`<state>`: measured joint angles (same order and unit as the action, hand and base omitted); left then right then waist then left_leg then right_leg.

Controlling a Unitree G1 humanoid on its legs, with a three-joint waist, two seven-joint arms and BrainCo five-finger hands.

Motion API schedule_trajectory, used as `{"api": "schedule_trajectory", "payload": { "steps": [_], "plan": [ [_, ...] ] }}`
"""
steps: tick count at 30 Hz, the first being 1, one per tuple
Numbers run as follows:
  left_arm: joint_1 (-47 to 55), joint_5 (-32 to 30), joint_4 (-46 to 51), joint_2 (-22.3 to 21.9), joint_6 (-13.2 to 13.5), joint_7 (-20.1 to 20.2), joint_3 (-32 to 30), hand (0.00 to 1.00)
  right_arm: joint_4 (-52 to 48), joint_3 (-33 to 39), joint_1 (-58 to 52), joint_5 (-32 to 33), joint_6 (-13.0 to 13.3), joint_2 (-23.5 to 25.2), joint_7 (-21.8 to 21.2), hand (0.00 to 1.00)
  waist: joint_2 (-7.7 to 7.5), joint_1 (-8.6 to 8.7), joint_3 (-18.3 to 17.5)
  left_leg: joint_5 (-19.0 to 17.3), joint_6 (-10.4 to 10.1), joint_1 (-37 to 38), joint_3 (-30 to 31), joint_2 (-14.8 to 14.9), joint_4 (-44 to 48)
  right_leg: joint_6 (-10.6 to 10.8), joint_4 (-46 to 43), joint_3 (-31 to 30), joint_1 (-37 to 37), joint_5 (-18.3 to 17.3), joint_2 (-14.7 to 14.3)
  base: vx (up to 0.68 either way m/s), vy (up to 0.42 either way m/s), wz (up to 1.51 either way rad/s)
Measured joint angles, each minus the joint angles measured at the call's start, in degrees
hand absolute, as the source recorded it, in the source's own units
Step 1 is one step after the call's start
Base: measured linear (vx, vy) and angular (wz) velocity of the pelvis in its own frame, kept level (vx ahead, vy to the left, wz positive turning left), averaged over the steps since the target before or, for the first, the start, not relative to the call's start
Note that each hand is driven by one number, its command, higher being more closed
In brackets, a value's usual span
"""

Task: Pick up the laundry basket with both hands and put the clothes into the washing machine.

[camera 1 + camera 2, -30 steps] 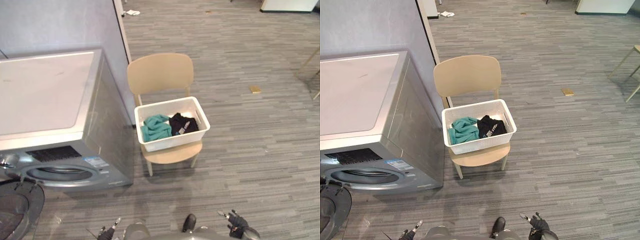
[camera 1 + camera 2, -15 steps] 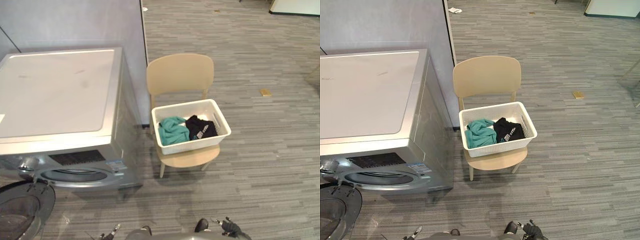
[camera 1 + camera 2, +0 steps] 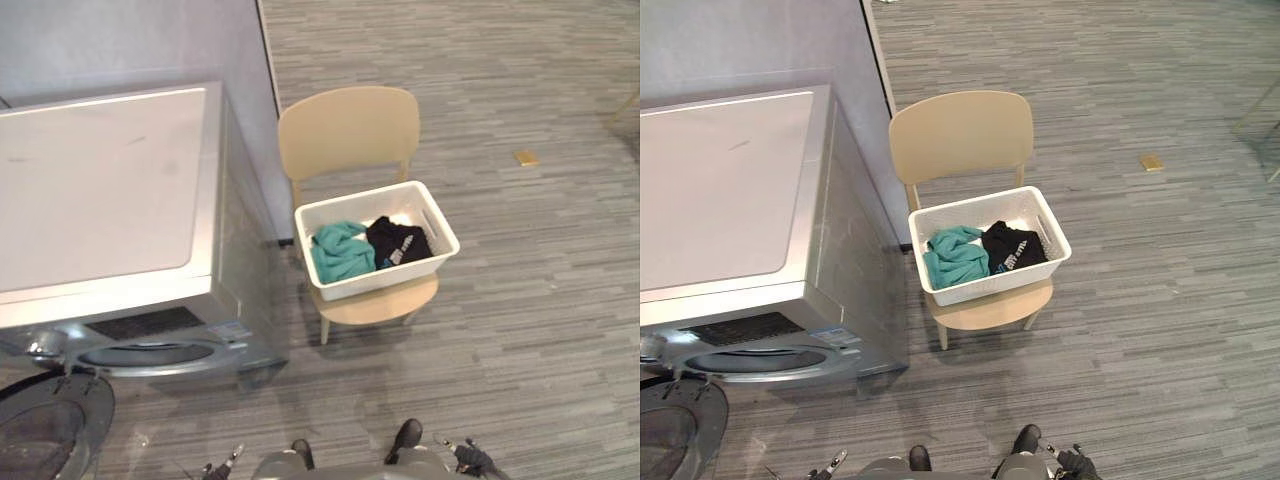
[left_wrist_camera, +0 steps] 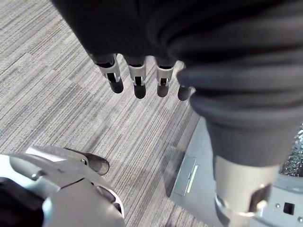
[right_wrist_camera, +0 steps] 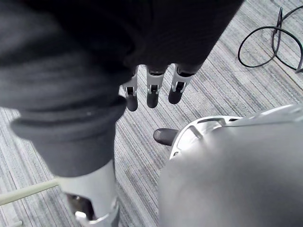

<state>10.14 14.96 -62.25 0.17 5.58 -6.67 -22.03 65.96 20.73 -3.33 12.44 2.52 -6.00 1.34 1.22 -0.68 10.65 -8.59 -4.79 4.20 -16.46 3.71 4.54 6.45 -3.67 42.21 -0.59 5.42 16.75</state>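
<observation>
The basket [image 3: 385, 281] is sitting on the seat of the chair [image 3: 346, 130], just beside the washer [image 3: 100, 190]; a teal cloth [image 3: 340, 253] and a black cloth [image 3: 398, 243] are lying side by side in it, the teal one on the washer's side; the washer's door [image 3: 45, 440] is standing open, low by the floor [image 3: 540, 300]; the left hand [image 4: 138, 78] is hanging over the floor, fingers straight and relaxed, grasping nothing; the right hand [image 5: 152, 90] is hanging likewise, fingers loose and empty; both hands are well apart from the basket; a small tan thing [image 3: 526, 157] is lying on the floor beyond the chair.
</observation>
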Motion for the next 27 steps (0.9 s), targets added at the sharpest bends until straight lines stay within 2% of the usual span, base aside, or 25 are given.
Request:
{"api": "schedule_trajectory", "payload": {
  "steps": [1,2,3,4,5,6,7,9,10,13,14,15,16,17,18,19,20,22,23,25,27],
  "plan": [
    [-0.03,-0.05,0.09,0.02,0.02,0.01,0.78,0.00,-0.11,1.12,-0.50,0.25,-0.26,-0.10,0.00,0.00,0.45,0.14,0.41,-1.36,2.10,-0.70,1.78,-0.65,1.59,0.01,-8.09,0.19,0.78,-3.49,3.43,0.02,0.144,1.00],
    [-0.03,-0.11,0.02,0.34,0.03,0.06,1.89,0.00,-0.62,2.15,-1.39,0.68,-0.22,-0.01,-0.01,0.00,0.16,-0.23,0.70,-2.78,4.24,-0.70,3.65,-1.66,2.58,-2.17,-17.66,-3.72,3.23,-6.13,6.71,0.03,0.159,1.00],
    [0.08,-0.68,-0.27,0.91,-0.01,0.01,2.57,0.00,-1.02,2.80,-1.54,1.05,-0.16,0.04,-0.12,0.00,0.12,-0.24,0.75,-3.01,4.53,-0.66,5.43,-2.36,3.21,-2.55,-22.20,-7.78,4.98,-6.22,8.20,0.08,0.141,0.99],
    [0.34,-1.37,-0.87,1.86,-0.27,0.02,4.71,0.00,-2.03,3.07,-1.53,1.09,0.03,0.40,-0.40,0.00,0.05,-0.04,0.99,-3.23,4.95,-0.59,7.49,-2.86,4.85,-2.44,-29.68,-17.39,8.37,-7.38,9.00,0.07,0.056,0.87],
    [0.35,-1.77,-1.33,2.73,-0.36,0.02,5.57,0.00,-2.30,3.07,-1.52,1.17,0.18,1.01,-0.42,0.00,0.00,0.14,1.33,-3.27,5.00,-0.76,8.77,-2.85,5.81,-1.84,-32.37,-21.28,9.68,-9.37,7.96,0.11,-0.034,1.44],
    [0.11,-2.19,-1.27,3.62,-0.22,0.03,5.31,0.00,-2.25,3.22,-1.57,1.72,0.66,2.58,-0.44,0.00,-1.59,-0.18,1.76,-3.27,5.00,-1.88,12.74,-2.84,7.93,-1.42,-36.41,-25.38,10.50,-13.48,4.66,0.08,-0.123,1.26],
    [0.08,-2.21,-1.26,3.46,-0.22,0.06,4.86,0.00,-2.30,3.48,-1.62,1.76,0.70,3.05,-0.43,0.00,-2.02,-0.25,1.93,-3.27,4.99,-2.06,13.98,-2.84,8.36,-1.47,-36.28,-25.84,10.15,-13.89,3.49,0.07,-0.111,1.22],
    [0.12,-2.26,-1.27,2.83,-0.38,0.11,1.73,0.00,-3.02,3.87,-2.09,2.66,0.96,4.06,-0.43,0.00,-2.76,-0.29,2.09,-3.42,4.66,-2.47,16.30,-3.18,9.67,-1.67,-34.86,-26.34,8.49,-14.80,1.45,0.01,-0.123,0.85],
    [0.21,-2.24,-1.21,2.28,-0.30,0.03,0.74,0.00,-3.71,4.07,-2.36,2.84,1.00,4.11,-0.44,0.00,-3.29,-0.46,1.69,-3.32,4.21,-2.44,16.84,-3.19,9.83,-0.65,-33.54,-27.30,7.29,-15.46,0.79,-0.01,-0.160,0.70],
    [0.32,-2.24,-1.27,0.98,-0.29,-0.02,-1.16,0.00,-4.57,4.28,-1.74,3.34,1.20,3.68,-0.45,0.00,-1.50,-0.61,0.81,-2.21,2.36,-4.14,17.77,-2.15,8.14,0.41,-26.29,-24.39,5.26,-17.23,-0.77,-0.05,-0.128,0.08],
    [0.25,-2.24,-1.29,0.71,-0.30,-0.02,-1.13,0.00,-4.28,4.24,-0.61,3.43,1.01,3.33,-0.43,0.00,-0.47,-0.61,0.26,-1.58,1.39,-5.24,17.19,-1.42,7.70,0.42,-22.21,-22.95,4.33,-17.24,-1.74,-0.09,-0.123,-0.27],
    [0.21,-2.20,-1.26,0.62,-0.28,-0.05,-1.10,0.00,-4.25,4.12,-0.29,3.42,0.84,3.35,-0.42,0.00,-0.35,-0.69,0.08,-1.40,1.09,-5.66,16.56,-1.00,7.56,0.43,-20.09,-22.37,3.87,-17.23,-2.34,-0.10,-0.115,-0.41],
    [0.19,-2.09,-1.28,0.56,-0.22,-0.17,-1.13,0.00,-4.11,3.60,0.24,3.42,0.79,3.43,-0.42,0.00,-0.99,-1.42,0.16,-1.36,1.00,-5.91,15.23,-0.07,7.47,0.41,-15.94,-21.44,2.73,-17.17,-3.60,-0.12,-0.145,-0.55],
    [0.18,-1.77,-1.26,0.54,-0.10,-0.83,-1.18,0.00,-3.44,2.90,0.91,3.41,0.78,3.37,-0.41,0.00,-0.61,-1.93,-0.29,-1.22,0.64,-5.67,14.19,1.33,7.43,-0.09,-11.00,-21.36,0.93,-15.80,-5.71,-0.12,-0.154,-0.53],
    [0.23,-1.59,-1.29,0.42,-0.12,-1.08,-1.22,0.00,-3.07,2.81,1.20,3.41,0.78,3.37,-0.43,0.00,-0.88,-1.87,-0.40,-1.00,0.25,-5.62,14.01,2.23,7.25,-0.37,-8.71,-21.43,0.09,-14.31,-7.03,-0.09,-0.163,-0.50],
    [0.81,-1.53,-1.20,0.07,-0.05,-1.10,-1.22,0.00,-2.01,1.64,1.83,3.41,0.79,3.46,-0.40,0.00,-0.84,-2.08,-1.90,-0.42,-0.68,-5.47,13.11,3.83,6.30,-0.94,-2.98,-21.76,-1.51,-11.19,-9.72,-0.06,-0.143,-0.44],
    [1.29,-1.45,-0.77,0.48,0.06,-1.07,-1.24,0.00,-1.69,0.36,2.45,3.35,0.77,3.76,-0.44,0.00,-1.84,-2.45,-2.59,-0.01,-1.34,-5.68,12.20,5.10,6.06,-1.94,1.76,-22.05,-2.70,-8.98,-11.67,-0.06,-0.146,-0.50],
    [1.31,-0.80,-0.16,0.91,0.06,-1.03,-1.22,0.00,-1.68,-0.87,3.28,3.21,0.80,3.63,-0.35,0.00,-2.66,-3.32,-2.80,0.29,-1.82,-6.52,10.77,6.44,6.83,-2.87,4.09,-22.32,-2.53,-7.58,-13.16,-0.11,-0.128,-0.39],
    [1.31,-0.78,-0.05,1.00,0.10,-1.06,-1.19,0.00,-1.75,-1.22,4.05,3.05,0.86,2.97,-0.29,0.00,-3.04,-3.39,-3.05,0.44,-2.00,-7.83,7.72,7.75,8.95,-3.11,4.33,-22.90,-1.55,-7.51,-13.75,-0.15,-0.086,-0.28],
    [1.32,-0.73,-0.07,0.81,0.05,-1.12,-1.16,0.00,-2.36,-1.66,4.35,2.70,1.19,1.83,-0.19,0.00,-2.11,-3.53,-2.75,0.44,-1.94,-8.35,3.42,8.48,11.09,-3.09,4.57,-24.24,-1.46,-7.61,-14.02,-0.15,-0.023,-0.30],
    [1.40,-0.38,-0.09,0.06,0.03,-1.04,-0.86,0.00,-2.22,-2.80,4.55,2.73,1.27,0.67,-0.14,0.00,-0.94,-3.70,-2.77,0.31,-1.86,-8.67,2.75,7.71,10.83,-2.84,4.60,-26.54,-0.21,-7.23,-14.08,-0.10,0.045,-0.41]
  ]
}}
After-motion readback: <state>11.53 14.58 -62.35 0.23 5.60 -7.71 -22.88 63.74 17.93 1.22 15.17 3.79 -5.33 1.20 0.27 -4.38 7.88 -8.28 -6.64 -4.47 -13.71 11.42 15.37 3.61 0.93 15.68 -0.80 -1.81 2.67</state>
